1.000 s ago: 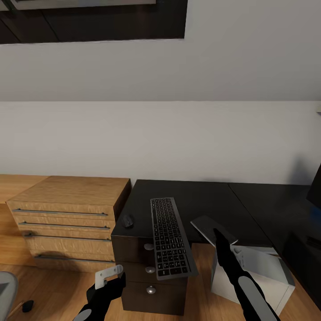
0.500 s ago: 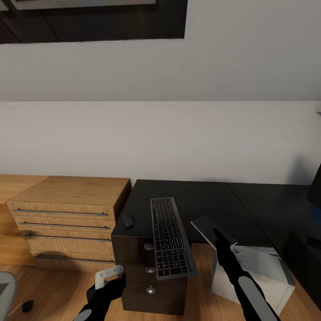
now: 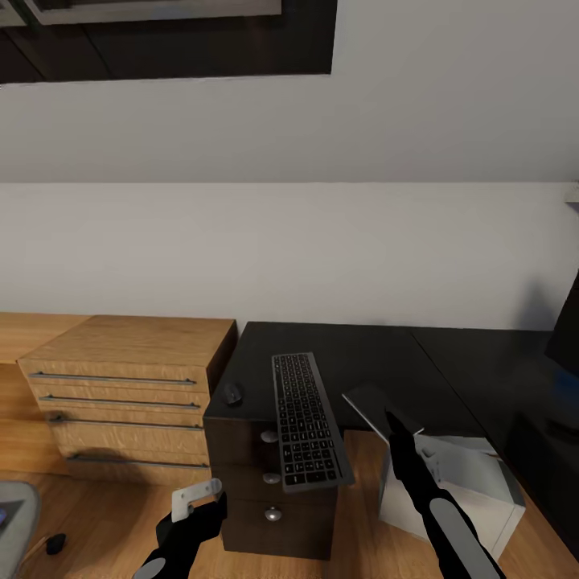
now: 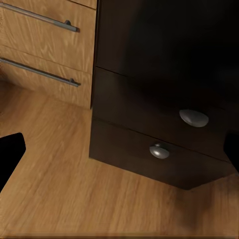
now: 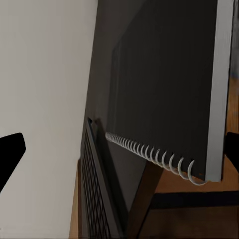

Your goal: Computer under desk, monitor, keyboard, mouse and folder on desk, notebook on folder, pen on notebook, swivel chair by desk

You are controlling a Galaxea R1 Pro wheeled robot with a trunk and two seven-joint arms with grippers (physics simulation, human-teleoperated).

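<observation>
My right gripper [image 3: 392,420] is open and empty above the dark-grey notebook [image 3: 363,404], which lies on the black desk [image 3: 370,354], jutting over its front edge. The notebook's [image 5: 169,84] spiral binding shows up close in the right wrist view. The keyboard [image 3: 304,418] lies on the desk, its near end overhanging the front edge. The mouse [image 3: 232,393] sits to its left. The light-grey computer [image 3: 466,490] stands partly under the desk. The monitor [image 3: 567,330] shows at the right edge. My left gripper [image 3: 201,498] hangs open and empty before the drawers [image 4: 149,124]. The folder and pen are out of view.
A light-wood drawer chest [image 3: 121,386] stands against the desk's left side. The grey swivel chair [image 3: 12,515] pokes in at the bottom left, one castor [image 3: 55,543] on the wooden floor. A white wall runs behind the desk.
The whole picture has shifted: desk, chest and computer sit slightly higher and more floor and chair show, so the camera moved. Both arms keep their places in view.
</observation>
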